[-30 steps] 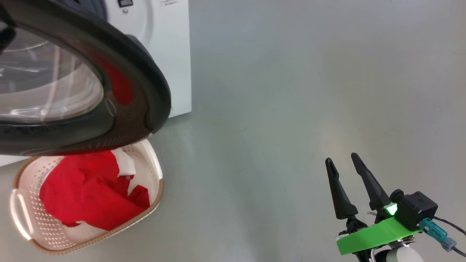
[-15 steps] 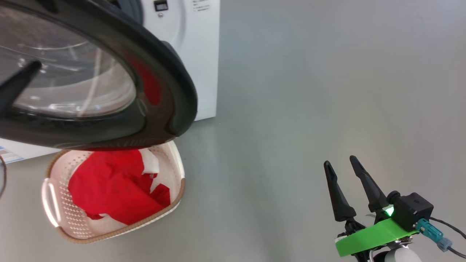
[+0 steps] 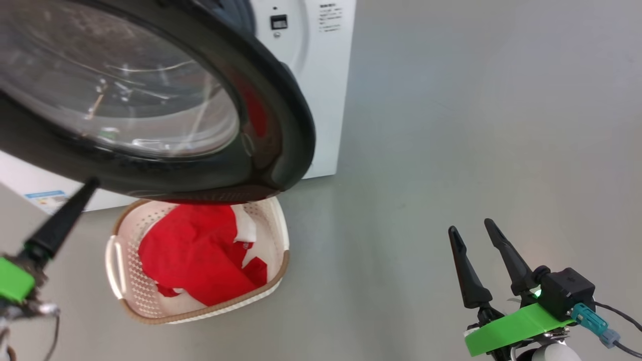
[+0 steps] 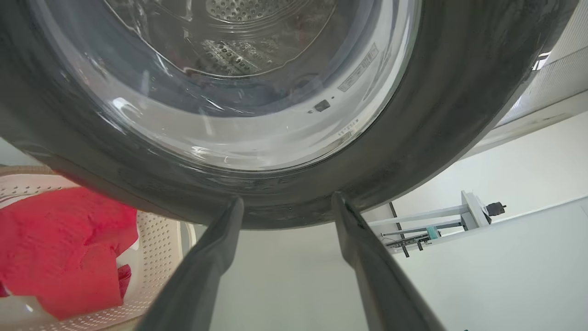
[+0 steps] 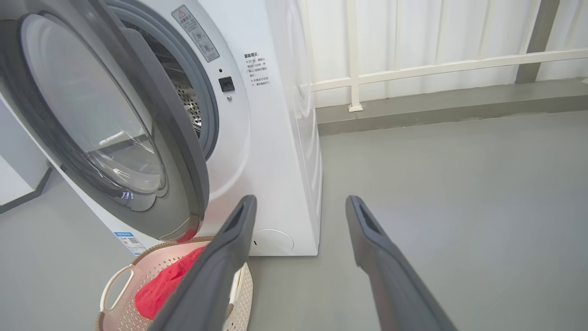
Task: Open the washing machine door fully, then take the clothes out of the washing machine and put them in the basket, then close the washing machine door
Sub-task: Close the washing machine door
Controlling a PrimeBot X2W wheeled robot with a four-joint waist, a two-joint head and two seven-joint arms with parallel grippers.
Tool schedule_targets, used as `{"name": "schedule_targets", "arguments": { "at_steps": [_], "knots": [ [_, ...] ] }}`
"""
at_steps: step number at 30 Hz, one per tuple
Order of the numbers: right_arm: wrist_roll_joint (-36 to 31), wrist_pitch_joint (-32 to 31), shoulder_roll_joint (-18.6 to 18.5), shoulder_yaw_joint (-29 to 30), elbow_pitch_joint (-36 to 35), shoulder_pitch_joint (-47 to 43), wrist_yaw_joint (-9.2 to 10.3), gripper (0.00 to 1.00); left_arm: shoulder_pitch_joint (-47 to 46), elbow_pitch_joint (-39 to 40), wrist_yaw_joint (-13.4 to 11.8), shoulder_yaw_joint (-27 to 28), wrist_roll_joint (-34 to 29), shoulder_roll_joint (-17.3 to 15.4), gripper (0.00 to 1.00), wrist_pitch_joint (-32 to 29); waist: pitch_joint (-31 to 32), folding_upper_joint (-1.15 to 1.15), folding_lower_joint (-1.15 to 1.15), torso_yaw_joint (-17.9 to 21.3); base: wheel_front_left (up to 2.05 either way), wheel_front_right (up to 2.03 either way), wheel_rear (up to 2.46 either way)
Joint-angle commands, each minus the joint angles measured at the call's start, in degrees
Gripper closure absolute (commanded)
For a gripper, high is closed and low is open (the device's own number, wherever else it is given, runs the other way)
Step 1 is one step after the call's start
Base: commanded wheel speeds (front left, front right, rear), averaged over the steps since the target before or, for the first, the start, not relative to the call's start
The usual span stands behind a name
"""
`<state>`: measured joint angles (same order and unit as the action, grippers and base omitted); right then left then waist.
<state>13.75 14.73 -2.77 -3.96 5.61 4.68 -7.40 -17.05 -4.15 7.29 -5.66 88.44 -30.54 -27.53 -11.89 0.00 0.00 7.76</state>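
Observation:
The washing machine door, black-rimmed with a clear glass bowl, stands swung out from the white washing machine and overhangs the basket. The red clothes lie in the basket on the floor. In the left wrist view my left gripper is open and holds nothing, its tips just under the door's black rim, with the clothes at the left. One of its fingers shows at the head view's lower left. My right gripper is open and holds nothing, over bare floor far right of the basket.
Grey floor stretches to the right of the machine. The right wrist view shows the steel drum behind the door, a round white flap at the machine's base and a white railing along the back. A blue label sits low on the machine.
The head camera has turned, so the whole scene sits further right. My left gripper has come down from in front of the door's glass to below its rim. The right gripper is unchanged.

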Motion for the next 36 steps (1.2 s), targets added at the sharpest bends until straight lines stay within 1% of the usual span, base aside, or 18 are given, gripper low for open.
{"name": "schedule_targets", "arguments": {
  "at_steps": [1,8,13,18,20,22,23,26,28,30,32,36],
  "knots": [
    [-0.4,0.3,-0.1,-1.0,-1.2,0.0,-0.09,0.0,-0.8,1.4,0.2,2.8,0.0,-2.6,0.0,0.5,0.6,0.0,0.0,-0.9,0.0,0.0,0.0],
    [-0.7,0.3,-0.1,-0.9,-0.8,-0.7,-0.09,0.0,5.5,0.3,0.2,0.8,-1.4,-1.6,0.0,4.8,1.0,0.0,0.0,-2.5,0.0,0.0,0.0],
    [-1.0,0.3,-0.1,-0.9,-0.4,-1.0,-0.09,0.0,8.9,-1.1,0.2,-1.2,-2.8,-0.8,0.0,8.9,1.4,0.0,0.0,-2.8,0.0,0.0,0.0],
    [-1.3,0.3,-0.1,-0.8,-0.1,-1.6,-0.09,0.0,12.0,-3.8,0.2,-4.6,-7.7,-1.2,0.0,18.1,2.2,0.0,0.0,-2.7,0.0,0.0,0.0],
    [-1.4,0.3,-0.1,-0.5,-0.1,-1.9,-0.09,0.0,12.8,-5.0,0.2,-6.0,-8.3,-1.1,0.0,22.0,2.4,0.0,0.0,-2.6,0.0,0.0,0.0],
    [-1.6,0.3,-0.1,-0.3,-0.2,-2.1,-0.09,0.0,13.5,-6.1,0.2,-8.1,-10.3,-2.0,0.0,25.7,2.7,0.0,0.0,-2.5,0.0,0.0,0.0],
    [-1.7,0.3,-0.1,0.1,-0.3,-2.3,-0.09,0.0,13.9,-7.4,0.2,-10.0,-11.9,-2.6,0.0,30.1,3.0,0.0,0.0,-2.5,0.0,0.0,0.0],
    [-1.9,0.3,-0.1,0.6,-0.4,-2.8,-0.09,0.0,14.1,-9.3,0.2,-12.5,-13.8,-3.4,0.0,36.7,3.5,0.0,0.0,-2.5,0.0,0.0,0.0],
    [-2.0,0.3,-0.1,1.0,-0.4,-3.1,-0.09,0.0,13.8,-10.7,0.2,-14.0,-15.6,-4.0,0.0,40.2,3.9,0.0,0.0,-2.6,0.0,0.0,0.0],
    [-2.1,0.3,-0.1,1.3,-0.5,-3.4,-0.09,0.0,13.5,-12.5,0.2,-14.9,-18.7,-4.4,0.0,41.9,4.1,0.0,0.0,-2.7,0.0,0.0,0.0],
    [-2.3,0.3,-0.1,1.7,-0.7,-3.5,-0.09,0.0,13.0,-13.7,0.2,-14.6,-21.8,-4.0,0.0,42.4,4.2,0.0,0.0,-2.8,0.0,0.0,0.0],
    [-2.6,0.3,-0.1,2.5,-1.2,-3.6,-0.09,0.0,12.8,-13.3,0.2,-7.5,-31.4,-0.6,0.0,42.5,4.2,0.0,0.0,-3.1,0.0,0.0,0.0]
  ]
}}
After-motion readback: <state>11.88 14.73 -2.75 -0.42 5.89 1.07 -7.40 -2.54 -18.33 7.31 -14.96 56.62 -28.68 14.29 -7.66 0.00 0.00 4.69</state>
